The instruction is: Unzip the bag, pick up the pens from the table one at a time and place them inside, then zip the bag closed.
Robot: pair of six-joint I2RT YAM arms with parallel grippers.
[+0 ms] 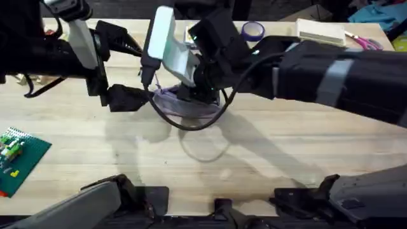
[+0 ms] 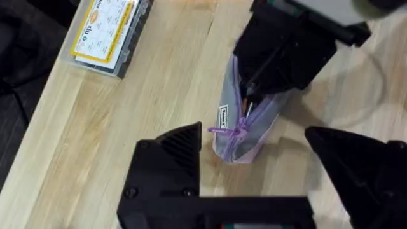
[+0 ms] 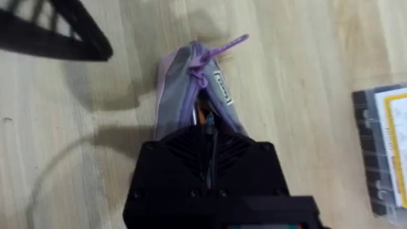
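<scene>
The bag [image 1: 181, 105] is a grey pouch with lilac edging, lying mid-table with its zipper open. Its purple pull [image 2: 232, 131] hangs at the end nearest my left gripper. My right gripper [image 3: 207, 143] reaches across from the right, shut, with its tips at the bag's [image 3: 181, 83] open mouth. What lies between those tips is hidden. Slim orange and white ends [image 3: 202, 114] show inside the mouth; I cannot tell whether they are pens. My left gripper [image 2: 254, 143] stands wide open just off the bag's [image 2: 245, 127] end, its fingers [image 2: 172, 152] apart from the fabric.
A clear-lidded box with a yellow label [image 2: 105, 32] lies beyond the bag. A purple tape roll [image 1: 253, 30], a white box [image 1: 320, 30] and pink scissors [image 1: 365, 43] sit along the far edge. A green brick plate [image 1: 16, 156] is at the near left. A black cable [image 1: 191, 124] loops below the bag.
</scene>
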